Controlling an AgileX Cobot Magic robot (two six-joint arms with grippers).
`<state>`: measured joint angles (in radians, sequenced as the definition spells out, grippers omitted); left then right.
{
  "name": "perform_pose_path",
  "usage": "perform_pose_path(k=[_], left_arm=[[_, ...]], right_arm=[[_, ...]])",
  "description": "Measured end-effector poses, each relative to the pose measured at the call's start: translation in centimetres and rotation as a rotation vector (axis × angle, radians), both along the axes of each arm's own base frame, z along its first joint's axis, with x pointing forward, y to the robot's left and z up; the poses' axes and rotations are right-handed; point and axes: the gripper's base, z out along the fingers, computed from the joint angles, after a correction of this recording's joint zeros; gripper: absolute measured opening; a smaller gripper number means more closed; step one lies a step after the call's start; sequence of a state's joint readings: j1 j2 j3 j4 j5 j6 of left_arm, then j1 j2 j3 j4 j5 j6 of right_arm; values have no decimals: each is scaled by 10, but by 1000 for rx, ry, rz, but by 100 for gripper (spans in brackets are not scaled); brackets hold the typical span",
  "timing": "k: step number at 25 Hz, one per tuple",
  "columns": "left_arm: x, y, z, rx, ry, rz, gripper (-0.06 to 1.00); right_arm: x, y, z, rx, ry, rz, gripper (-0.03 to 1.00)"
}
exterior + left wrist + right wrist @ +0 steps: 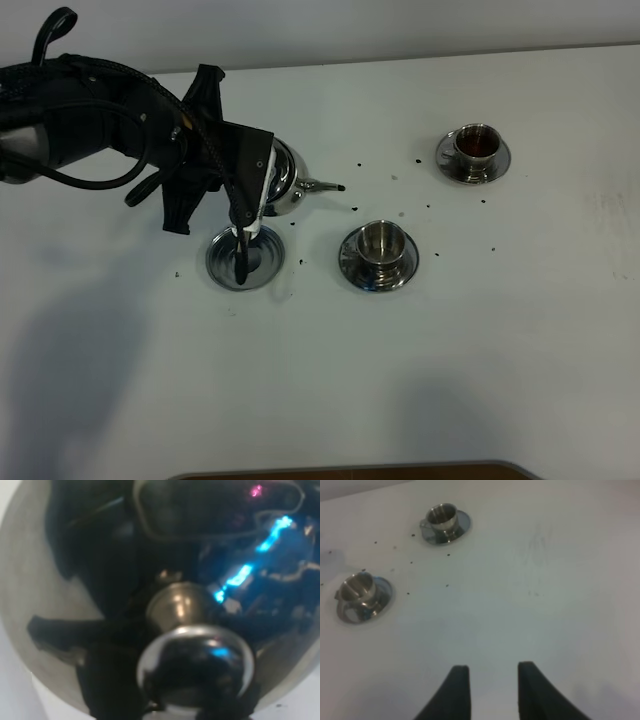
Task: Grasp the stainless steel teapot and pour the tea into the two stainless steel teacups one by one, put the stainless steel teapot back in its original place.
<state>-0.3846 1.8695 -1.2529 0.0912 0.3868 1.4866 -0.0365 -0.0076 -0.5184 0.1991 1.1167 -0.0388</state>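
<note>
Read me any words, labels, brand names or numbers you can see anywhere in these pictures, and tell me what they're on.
None can be read: the teapot, both teacups, the coaster and the table bear no legible text. Glowing marks mirrored in the teapot's lid in the left wrist view are only blurred lights.

No legible text, labels, brands or numbers in any view. Shiny steel surfaces carry reflections only. White table shows dark specks, no markings.

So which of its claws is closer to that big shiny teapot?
The left gripper: it's right at the teapot, lifting it off the coaster. The right gripper hangs over bare table, well away.
</note>
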Motion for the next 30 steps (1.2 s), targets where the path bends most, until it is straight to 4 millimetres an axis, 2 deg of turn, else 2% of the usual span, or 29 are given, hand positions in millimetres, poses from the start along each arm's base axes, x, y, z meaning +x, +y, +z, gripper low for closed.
perform_pose_path(k=[5, 10, 17, 30], left_arm=[[1, -3, 1, 28, -39, -71, 24], [0, -14, 3, 47, -88, -159, 24], [6, -29, -10, 62, -164, -256, 24], [15, -39, -18, 125, -305, -400, 24]], right_arm=[[0, 0, 0, 0, 0, 0, 24], [0, 0, 0, 0, 0, 0, 24], [0, 0, 0, 0, 0, 0, 24], [0, 0, 0, 0, 0, 0, 24]])
